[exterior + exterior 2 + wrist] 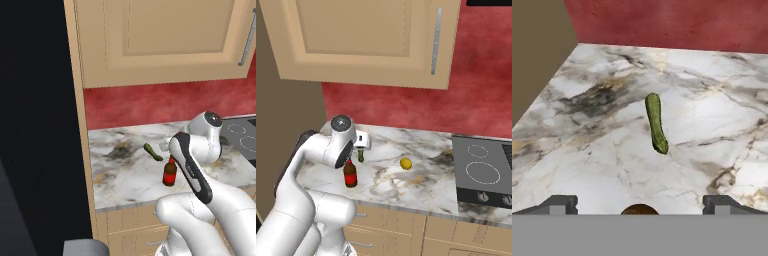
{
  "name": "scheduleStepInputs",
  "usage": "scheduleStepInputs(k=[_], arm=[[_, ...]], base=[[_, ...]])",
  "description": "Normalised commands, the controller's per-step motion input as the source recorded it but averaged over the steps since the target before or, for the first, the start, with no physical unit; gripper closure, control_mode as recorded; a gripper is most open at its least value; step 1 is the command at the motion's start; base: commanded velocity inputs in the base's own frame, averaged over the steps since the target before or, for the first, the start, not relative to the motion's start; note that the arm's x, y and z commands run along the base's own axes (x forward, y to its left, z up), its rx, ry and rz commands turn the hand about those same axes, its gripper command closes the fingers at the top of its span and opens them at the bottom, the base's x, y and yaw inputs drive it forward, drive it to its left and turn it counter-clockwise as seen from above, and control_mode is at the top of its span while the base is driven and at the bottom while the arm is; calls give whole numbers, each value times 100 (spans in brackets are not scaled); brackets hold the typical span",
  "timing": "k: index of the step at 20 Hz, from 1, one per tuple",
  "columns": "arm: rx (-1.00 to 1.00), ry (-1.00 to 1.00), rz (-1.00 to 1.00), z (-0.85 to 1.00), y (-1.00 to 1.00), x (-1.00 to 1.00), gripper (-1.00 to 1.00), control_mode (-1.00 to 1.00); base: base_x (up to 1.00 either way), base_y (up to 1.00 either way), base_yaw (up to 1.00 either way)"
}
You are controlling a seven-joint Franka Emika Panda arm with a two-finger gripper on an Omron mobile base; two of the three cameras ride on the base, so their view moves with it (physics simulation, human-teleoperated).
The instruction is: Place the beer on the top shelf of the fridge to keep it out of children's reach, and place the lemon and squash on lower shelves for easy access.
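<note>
Marble counter (421,185) beneath tan cupboards holds beer (350,174), squash (656,123) and lemon (405,163), none shelved yet, while the gripper (640,202) hangs just above the bottle, jaws wide apart and empty.

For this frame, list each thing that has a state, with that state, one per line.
Beer: upright on the counter, not held.
Squash: lying flat on the counter, untouched.
Lemon: resting on the counter, apart from the beer.
Claw: open, above the beer's top.
Cupboard door: closed.
</note>
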Motion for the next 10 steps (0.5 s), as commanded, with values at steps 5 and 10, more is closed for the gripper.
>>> scheduleStepInputs(k=[5,10], arm=[[2,-15,16,-14,-6,-26,-100,-100],[2,-13,21,-1,-9,-24,-100,-100]], base=[[0,0,0],[0,0,0]])
